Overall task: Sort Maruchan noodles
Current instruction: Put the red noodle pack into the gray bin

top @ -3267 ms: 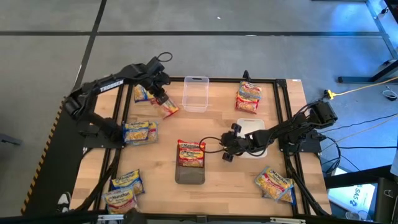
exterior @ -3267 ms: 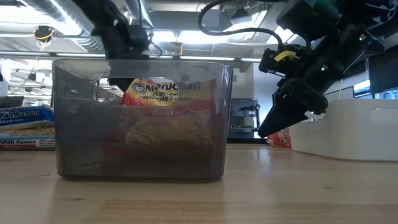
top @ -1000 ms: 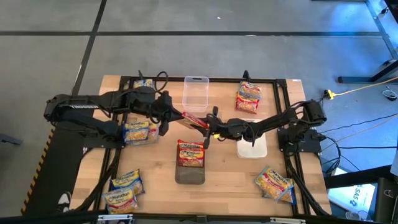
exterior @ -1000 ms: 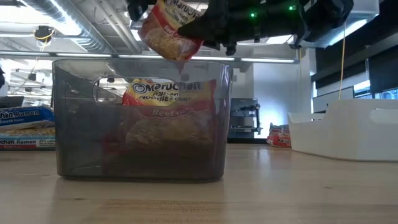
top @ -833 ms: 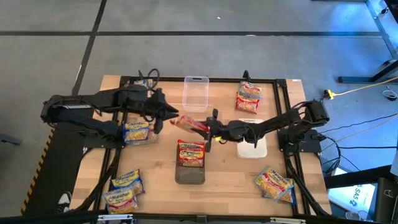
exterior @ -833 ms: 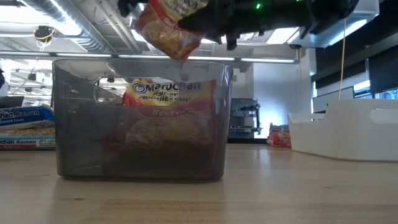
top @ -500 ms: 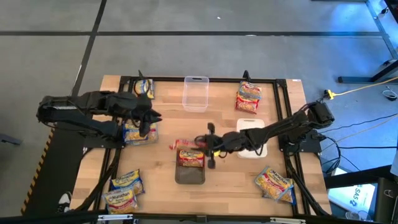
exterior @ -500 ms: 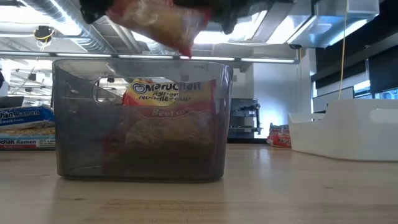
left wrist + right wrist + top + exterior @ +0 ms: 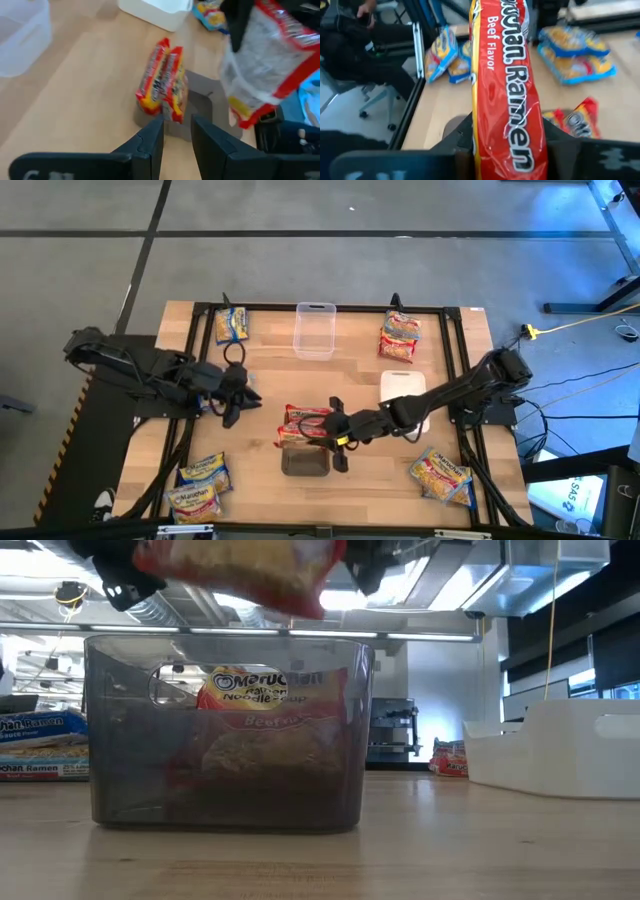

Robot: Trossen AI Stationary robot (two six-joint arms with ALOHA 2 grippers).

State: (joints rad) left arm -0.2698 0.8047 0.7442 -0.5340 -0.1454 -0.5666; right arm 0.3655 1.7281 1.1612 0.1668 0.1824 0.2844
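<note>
From above, a red packet is held by the right gripper over the grey bin, carried there from mid-table, so the drop looks close; the left gripper, jaws slightly parted and empty, has been pulled back left. At table height, the packet is seen just above the bin's rim, another red packet inside; a wooden table and an office lie around. From the right wrist, the packet is clamped between the fingers.
</note>
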